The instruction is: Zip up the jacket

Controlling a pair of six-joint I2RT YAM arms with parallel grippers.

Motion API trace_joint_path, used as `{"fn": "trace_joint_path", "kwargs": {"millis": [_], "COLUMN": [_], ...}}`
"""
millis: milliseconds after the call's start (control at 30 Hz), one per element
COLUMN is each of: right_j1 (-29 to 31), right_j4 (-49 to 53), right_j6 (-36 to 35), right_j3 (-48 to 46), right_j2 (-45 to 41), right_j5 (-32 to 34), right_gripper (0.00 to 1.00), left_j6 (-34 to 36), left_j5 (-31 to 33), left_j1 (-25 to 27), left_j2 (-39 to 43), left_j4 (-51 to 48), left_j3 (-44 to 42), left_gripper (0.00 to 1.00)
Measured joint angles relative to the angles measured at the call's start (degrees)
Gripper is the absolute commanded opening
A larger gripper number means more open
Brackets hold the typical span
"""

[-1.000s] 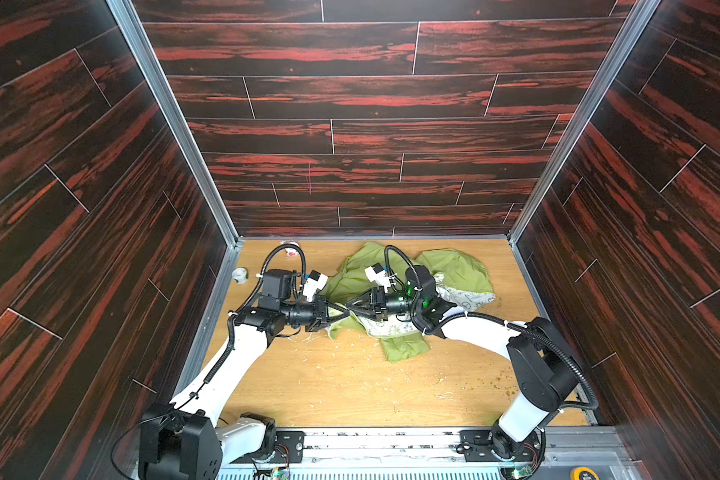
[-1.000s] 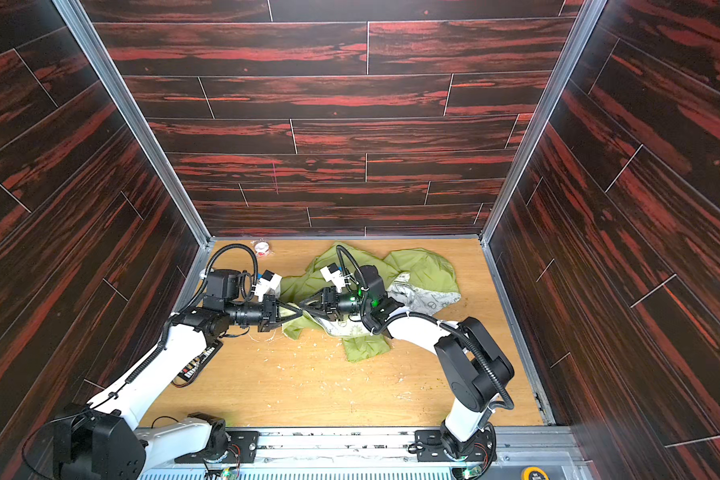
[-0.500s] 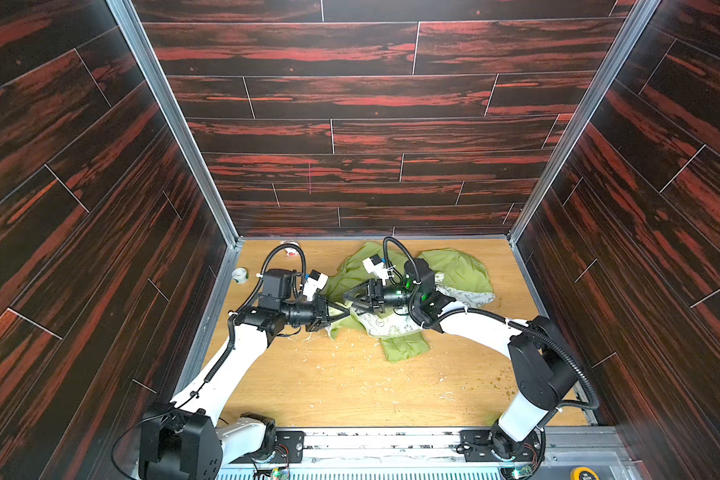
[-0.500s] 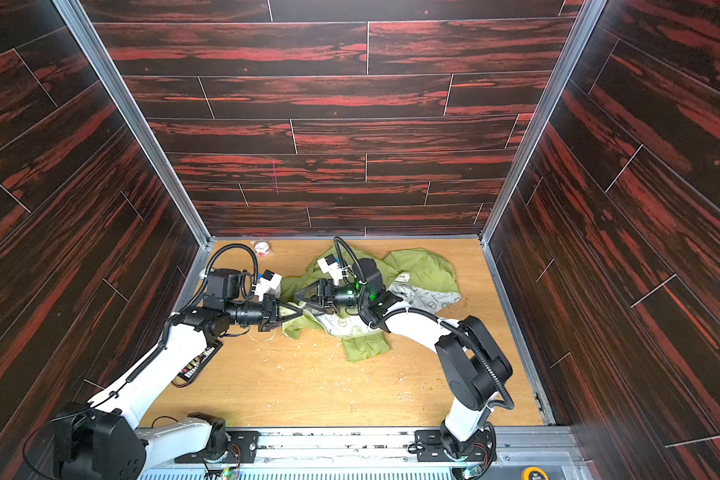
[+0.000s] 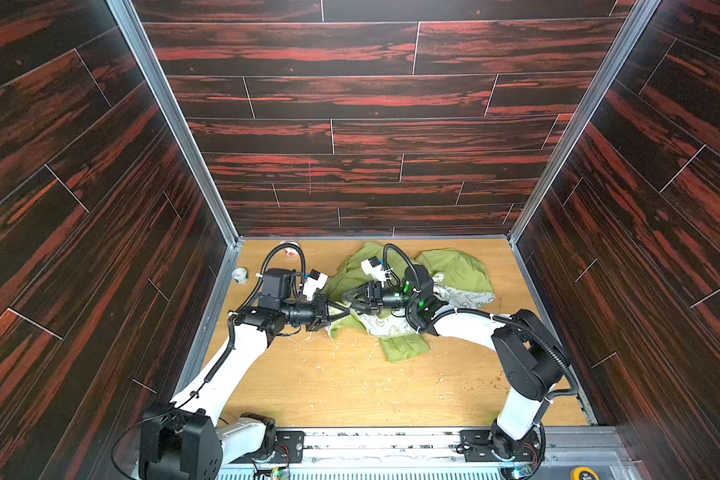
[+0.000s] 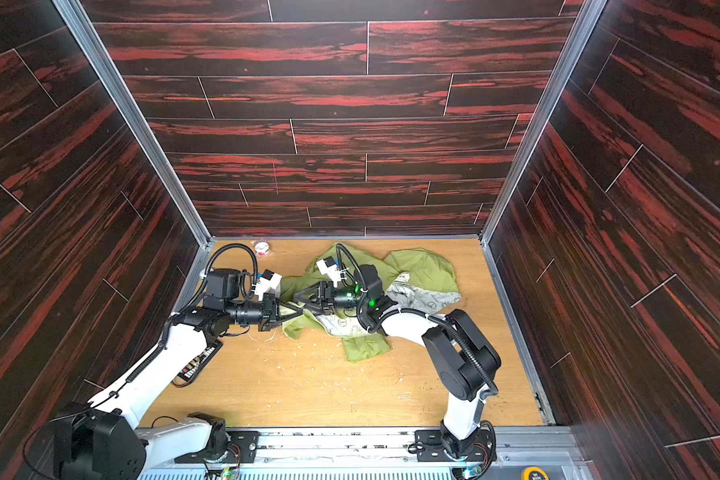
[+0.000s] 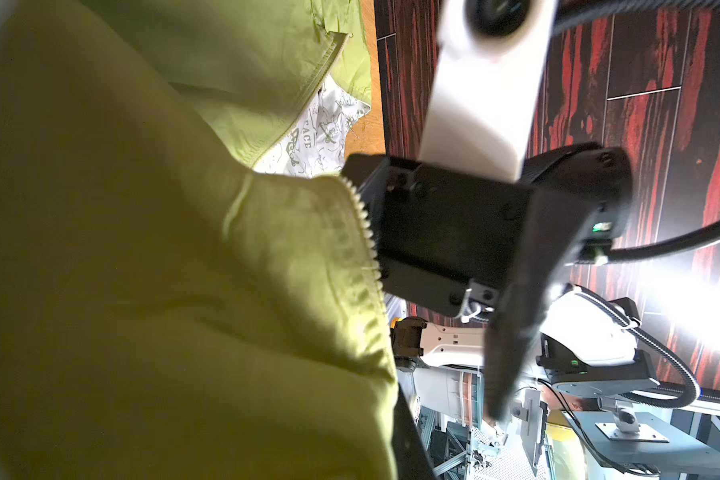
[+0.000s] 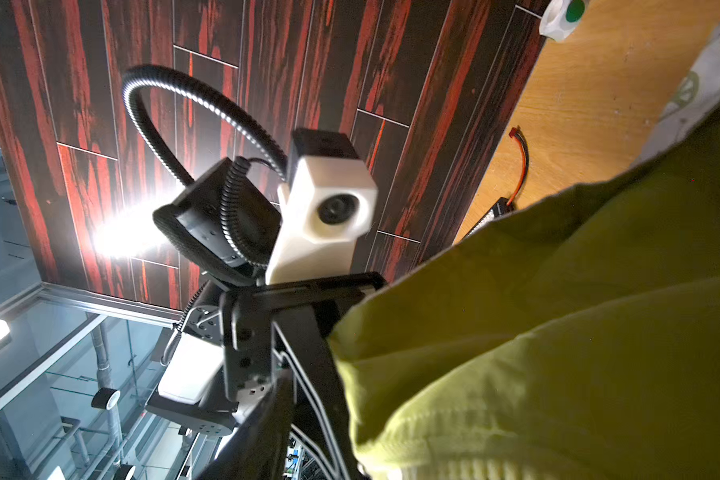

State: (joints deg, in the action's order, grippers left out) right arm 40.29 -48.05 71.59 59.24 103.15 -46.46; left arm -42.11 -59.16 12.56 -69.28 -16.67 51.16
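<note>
Enclosure: dark red-black plank walls, wooden tabletop (image 5: 350, 386) carrying all items.
Jacket (image 5: 454, 266): lying crumpled at back-ctr, pale lining (image 5: 464, 296) showing. Its left edge is sitting at the two grippers' tips.
Left gripper (image 5: 344, 309): clamping that green edge, w/ zip teeth (image 7: 364, 224) running along it.
Right gripper (image 5: 347, 296): facing it tip-to-tip, jaws standing apart. One finger (image 7: 508, 332) is showing, the other is hiding behind fabric.
Green fabric is blocking much of both wrist views.
Misc: tape roll (image 5: 239, 274) sitting by left wall; small board w/ red wire (image 6: 196, 365); white scraps lying about.
</note>
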Motion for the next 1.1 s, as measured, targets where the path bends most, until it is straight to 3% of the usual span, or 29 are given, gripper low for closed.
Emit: {"fn": "trace_joint_path", "kwargs": {"millis": [333, 1100], "right_j1": [-0.02, -0.48], "right_j4": [-2.99, -5.49], "right_j6": [1.11, 1.92], "right_j3": [-2.67, -7.04], "right_j2": [-0.83, -5.03], "right_j5": [-0.07, 0.2], "right_gripper": [0.52, 0.47], "left_j6": [-0.2, -0.39], "left_j5": [-0.02, -0.96], "left_j1": [0.0, 0.0], "left_j2": [-0.02, -0.5], "left_j4": [0.02, 0.52], "left_j3": [0.0, 0.07], "left_gripper": [0.0, 0.0]}}
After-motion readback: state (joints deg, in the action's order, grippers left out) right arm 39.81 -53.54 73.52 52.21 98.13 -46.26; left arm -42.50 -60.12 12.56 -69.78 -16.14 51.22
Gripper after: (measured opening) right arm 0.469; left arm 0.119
